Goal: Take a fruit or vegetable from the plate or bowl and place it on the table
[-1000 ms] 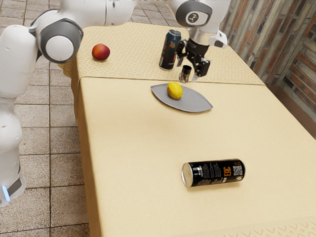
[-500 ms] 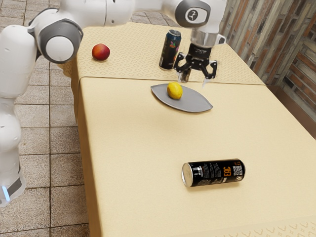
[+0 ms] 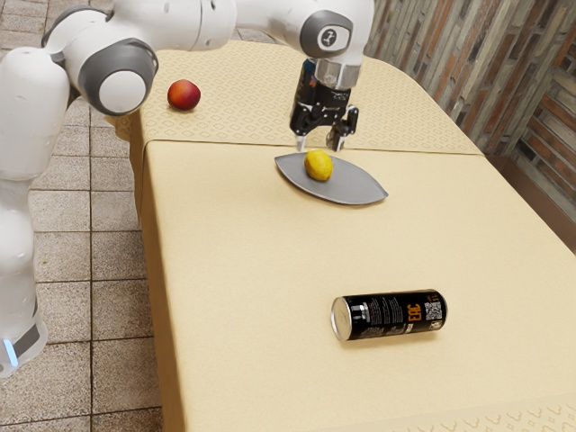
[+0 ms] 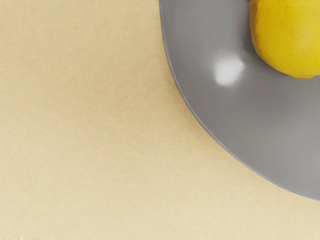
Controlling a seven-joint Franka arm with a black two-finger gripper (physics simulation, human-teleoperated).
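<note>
The plump yellow lemon (image 3: pixel 319 166) lay on the pointed, leaf-shaped grey plate (image 3: pixel 355 188), nearer the exterior view's left tip; its long axis was hard to tell. The black two-finger gripper (image 3: pixel 319 143) pointed down near it, fingers parted, holding nothing.

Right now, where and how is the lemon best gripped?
Probably around its middle, on opposite sides, with the hand coming from above: the lemon is rounded, stands up from the shallow plate, and nothing covers its top.
</note>
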